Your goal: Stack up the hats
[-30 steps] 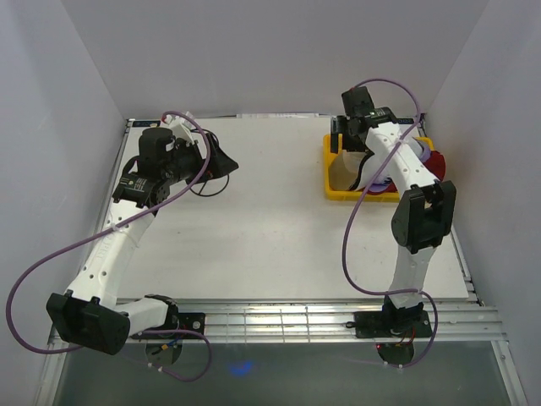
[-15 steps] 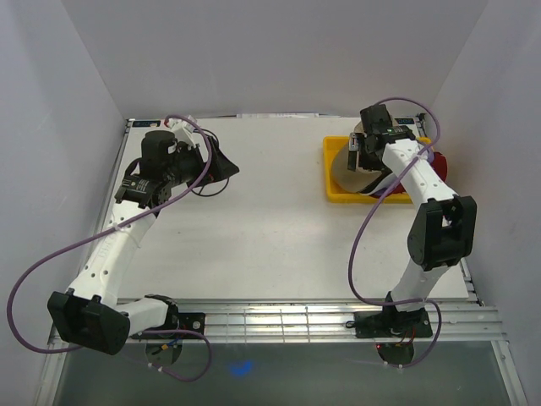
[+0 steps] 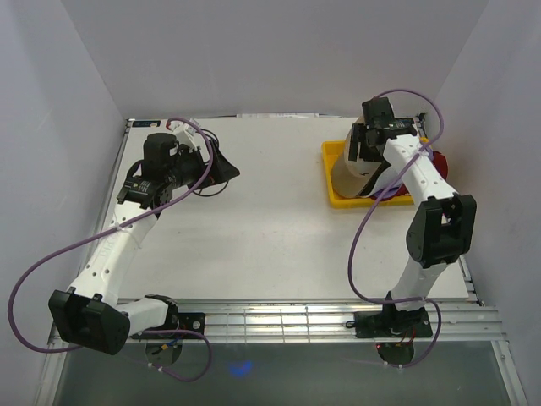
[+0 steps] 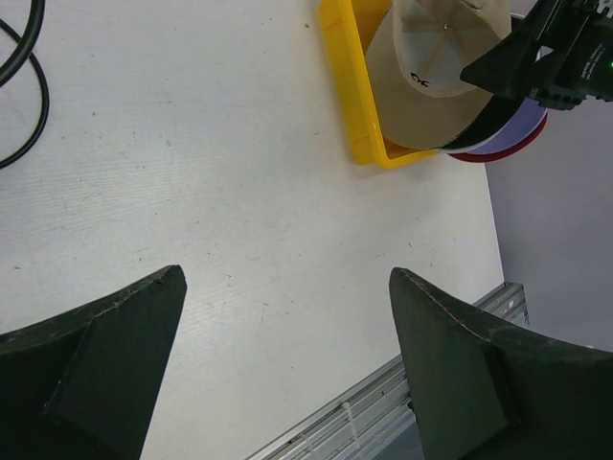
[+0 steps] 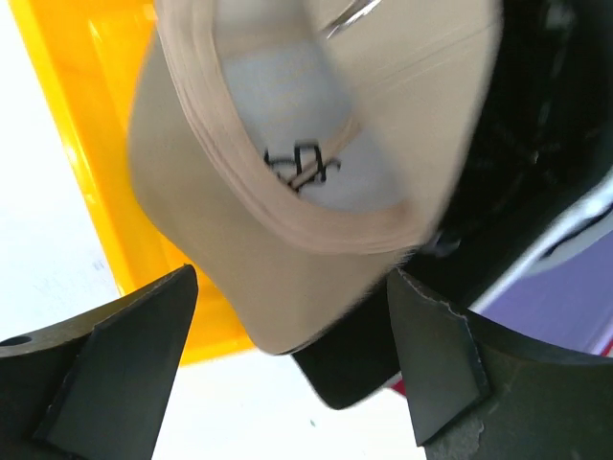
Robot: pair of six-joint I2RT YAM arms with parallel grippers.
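The hats lie piled in a yellow tray [image 3: 328, 173] at the far right. The tan hat [image 3: 345, 172] [image 5: 287, 144] [image 4: 431, 67] is on top, its brim lying inside the tray's left side. Below it show a black hat [image 5: 369, 369], a purple hat [image 5: 560, 292] and a red hat [image 3: 436, 161] [image 4: 474, 155]. My right gripper [image 3: 357, 152] [image 5: 292, 287] hangs open just over the pile, with the tan brim between its fingers but not pinched. My left gripper [image 3: 228, 169] [image 4: 287, 287] stands wide open and empty above the table at the far left.
A black cable loop [image 4: 24, 86] lies on the white table [image 3: 270, 220] near the left gripper. White walls close in the back and both sides. A metal rail [image 3: 279, 321] runs along the near edge.
The right gripper has swung from the tray's far left corner to above the hats. The tan hat now shows on top. The left arm has barely moved.
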